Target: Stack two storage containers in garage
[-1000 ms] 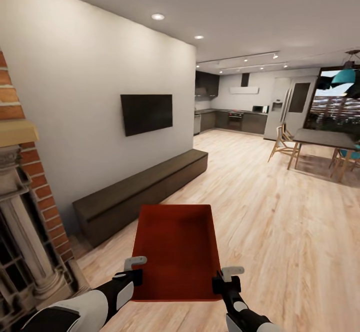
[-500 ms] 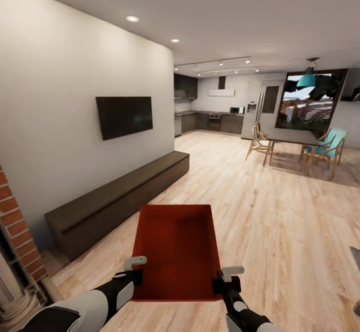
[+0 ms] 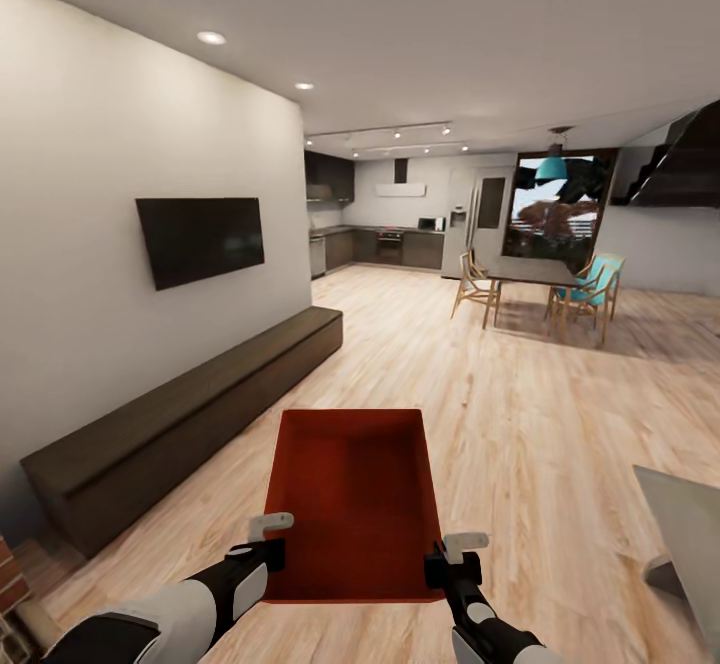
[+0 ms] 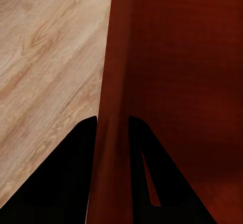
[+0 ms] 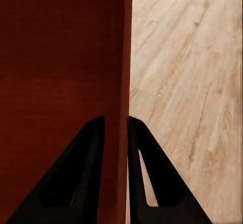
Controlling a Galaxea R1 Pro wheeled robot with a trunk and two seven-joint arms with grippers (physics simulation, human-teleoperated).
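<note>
Storage container point(image 3: 352, 499): orange-red, lidless, held level above the wood-plank floor point(image 3: 520, 414), straight before the robot, one long wall in each gripper.
Left gripper point(image 3: 268, 539): its fingers point(image 4: 83, 173) pinch the container's left wall, one finger outside it, one inside, pressed against the plastic.
Right gripper point(image 3: 452, 556): its fingers point(image 5: 83, 173) clamp the container's right wall the same way, one on each face.
Low dark cabinet point(image 3: 180, 414): runs along the wall left of the container, under the wall television point(image 3: 200, 239).
Dining table point(image 3: 530, 272): with wooden and teal chairs, well beyond the container to the right.
Kitchen point(image 3: 385, 234): dark units, far beyond the container.
</note>
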